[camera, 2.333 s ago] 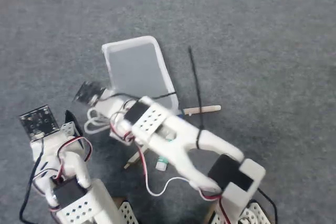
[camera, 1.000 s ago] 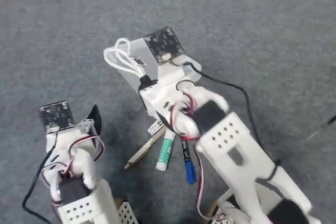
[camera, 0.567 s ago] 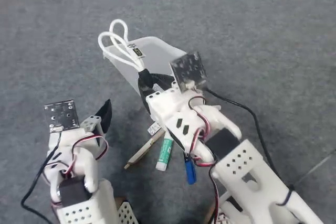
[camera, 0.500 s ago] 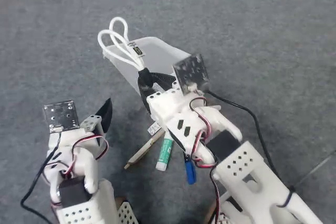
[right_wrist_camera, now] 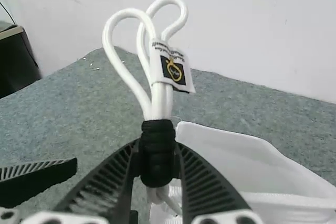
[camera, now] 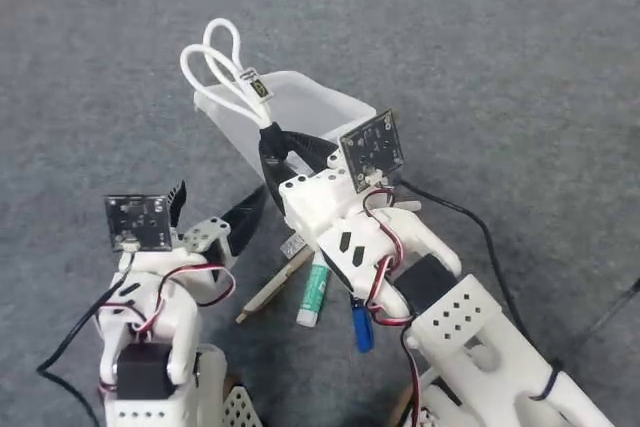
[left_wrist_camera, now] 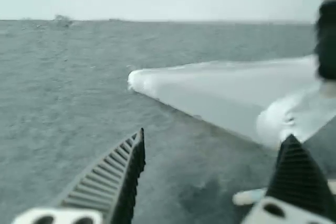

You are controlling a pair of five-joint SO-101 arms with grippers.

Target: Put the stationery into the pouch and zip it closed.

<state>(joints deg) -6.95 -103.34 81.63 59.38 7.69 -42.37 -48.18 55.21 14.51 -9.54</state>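
Since a moment ago the left gripper (camera: pixel 215 209) has swung in toward the pouch (camera: pixel 300 112), jaws wide apart. Grey carpet (camera: pixel 520 97) covers the table; a white wall (right_wrist_camera: pixel 262 24) stands behind. The right gripper (right_wrist_camera: pixel 157 150) clamps the pouch's white cord loop (right_wrist_camera: pixel 142 51) at its black collar. The glue stick (camera: pixel 315 292) and blue pen (camera: pixel 360 325) lie beneath that arm, near the pouch.

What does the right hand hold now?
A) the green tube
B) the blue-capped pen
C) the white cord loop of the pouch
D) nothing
C: in the right wrist view the right hand is shut on the dark-wrapped base of the white cord loop, attached to the pouch.
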